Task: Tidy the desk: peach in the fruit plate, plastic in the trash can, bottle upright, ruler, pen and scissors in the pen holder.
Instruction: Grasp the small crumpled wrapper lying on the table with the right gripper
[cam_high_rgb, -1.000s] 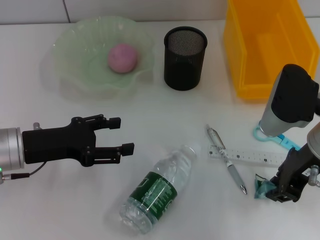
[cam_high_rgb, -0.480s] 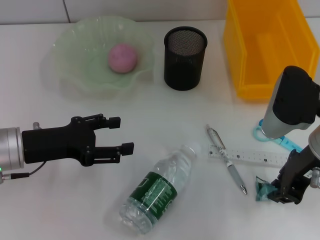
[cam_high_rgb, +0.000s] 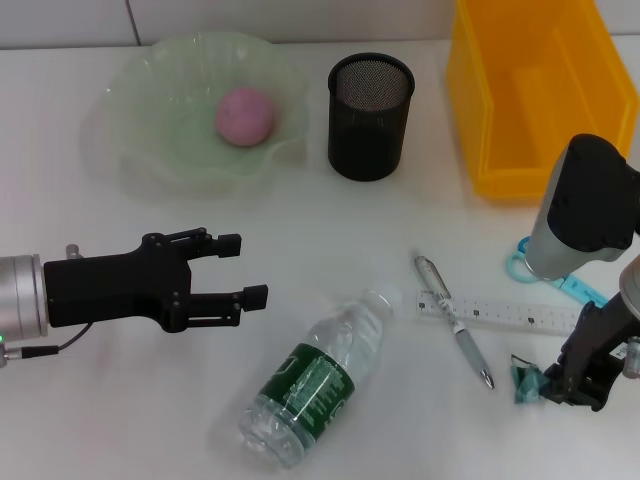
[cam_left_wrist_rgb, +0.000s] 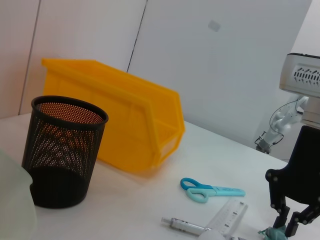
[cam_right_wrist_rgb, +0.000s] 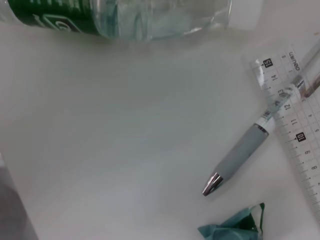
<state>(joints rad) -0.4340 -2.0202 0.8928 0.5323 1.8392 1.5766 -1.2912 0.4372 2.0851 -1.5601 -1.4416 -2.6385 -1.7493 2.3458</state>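
The pink peach (cam_high_rgb: 245, 115) lies in the pale green fruit plate (cam_high_rgb: 150, 160). A clear bottle (cam_high_rgb: 315, 378) with a green label lies on its side at the front. The pen (cam_high_rgb: 452, 320) rests across the clear ruler (cam_high_rgb: 500, 313). Blue scissors (cam_left_wrist_rgb: 210, 190) lie near the yellow trash can (cam_high_rgb: 535, 100), partly behind my right arm in the head view. My right gripper (cam_high_rgb: 562, 388) is down at the teal plastic (cam_high_rgb: 526, 380), touching its right edge. My left gripper (cam_high_rgb: 250, 270) hovers open left of the bottle. The black mesh pen holder (cam_high_rgb: 370, 115) holds nothing I can see.
The pen holder stands between the plate and the trash can at the back. My right forearm (cam_high_rgb: 585, 210) hangs over the scissors. Bare white table lies between the left gripper and the plate.
My right gripper has shifted slightly right at the plastic, which nudged a little with it. The left arm has not moved.
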